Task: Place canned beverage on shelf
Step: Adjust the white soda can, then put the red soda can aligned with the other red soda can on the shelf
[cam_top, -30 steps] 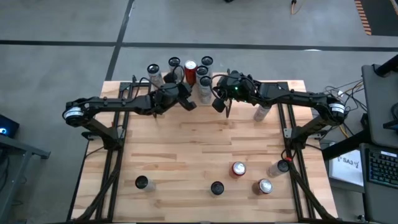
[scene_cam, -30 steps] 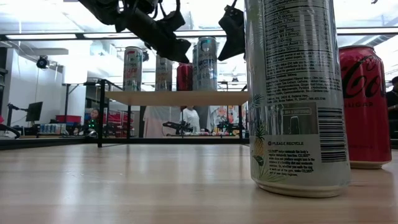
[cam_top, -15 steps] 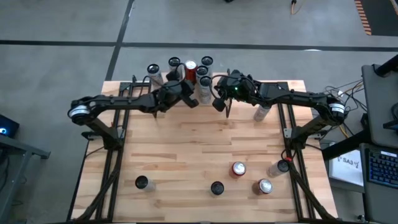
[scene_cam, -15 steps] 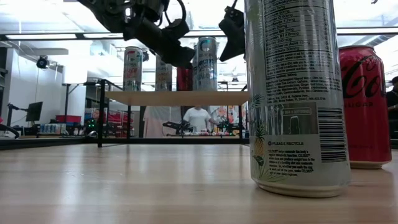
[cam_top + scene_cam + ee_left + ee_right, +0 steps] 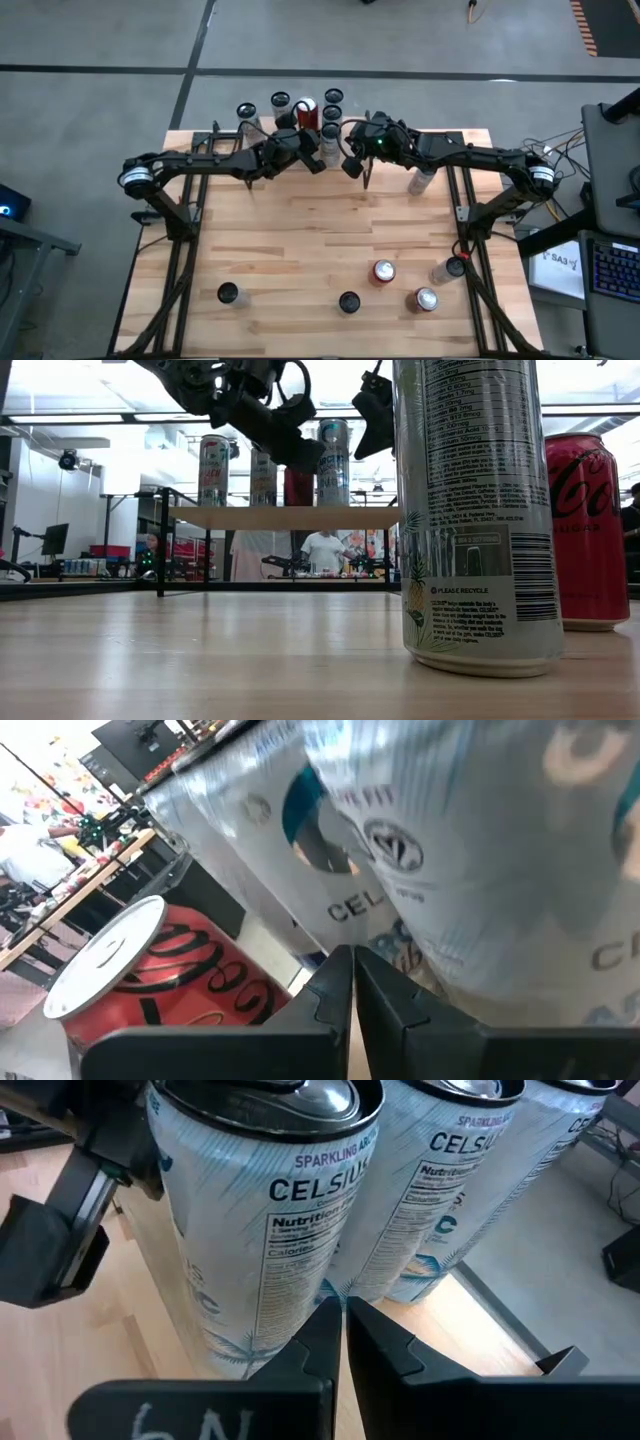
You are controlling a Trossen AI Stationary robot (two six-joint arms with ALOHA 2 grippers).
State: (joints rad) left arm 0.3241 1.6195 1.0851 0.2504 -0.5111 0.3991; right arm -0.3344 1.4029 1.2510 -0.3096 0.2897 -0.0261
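While both arms hover at shelf (image 5: 285,516), left gripper (image 5: 314,163) closed, empty, just beside Celsius cans (image 5: 300,1210); right gripper (image 5: 352,168) closed, empty. Cans stand on shelf; red Coca-Cola can (image 5: 150,980) among them.

We see the shelf (image 5: 285,517), a low riser with a light wooden top board on thin black legs, at the table's (image 5: 320,250) far edge. Upright on it stand several tall silver cans (image 5: 265,1230) and one red can (image 5: 150,975), close together.
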